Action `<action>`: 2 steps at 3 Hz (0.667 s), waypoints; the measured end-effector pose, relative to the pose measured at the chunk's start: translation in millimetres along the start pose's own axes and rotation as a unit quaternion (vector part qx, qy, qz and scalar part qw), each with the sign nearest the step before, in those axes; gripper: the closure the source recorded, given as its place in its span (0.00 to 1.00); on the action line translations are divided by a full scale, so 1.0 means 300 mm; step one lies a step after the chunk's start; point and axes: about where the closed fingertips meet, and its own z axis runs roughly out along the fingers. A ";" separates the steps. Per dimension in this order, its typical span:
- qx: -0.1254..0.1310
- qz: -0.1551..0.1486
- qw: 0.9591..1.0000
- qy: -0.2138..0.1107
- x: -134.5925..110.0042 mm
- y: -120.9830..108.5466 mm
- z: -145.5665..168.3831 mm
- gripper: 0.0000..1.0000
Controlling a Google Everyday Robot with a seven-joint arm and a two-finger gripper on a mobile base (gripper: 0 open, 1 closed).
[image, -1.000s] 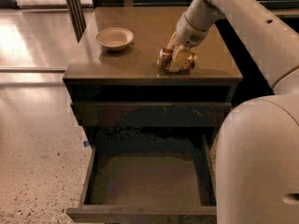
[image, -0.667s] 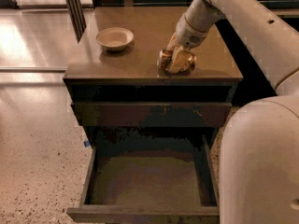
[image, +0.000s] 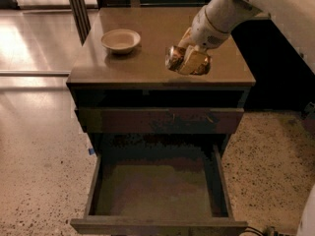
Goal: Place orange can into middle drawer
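We see a flat brown wooden cabinet top (image: pixel 147 68) on a speckled stone floor (image: pixel 39 171). At its nine o'clock sits a pale round bowl (image: pixel 120 40). Over its four o'clock edge hangs the gripper (image: pixel 189 63), clasping the shiny orange can (image: pixel 174 58).

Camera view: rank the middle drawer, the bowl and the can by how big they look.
1. Drawer: largest by far.
2. Bowl and can: about alike, so left unranked. The gripper, over the front right of the cabinet top, partly covers the can.
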 end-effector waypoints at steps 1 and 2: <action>0.000 0.000 1.000 0.000 -0.004 0.014 -0.004 1.00; -0.007 0.019 1.000 -0.009 -0.054 0.115 -0.059 1.00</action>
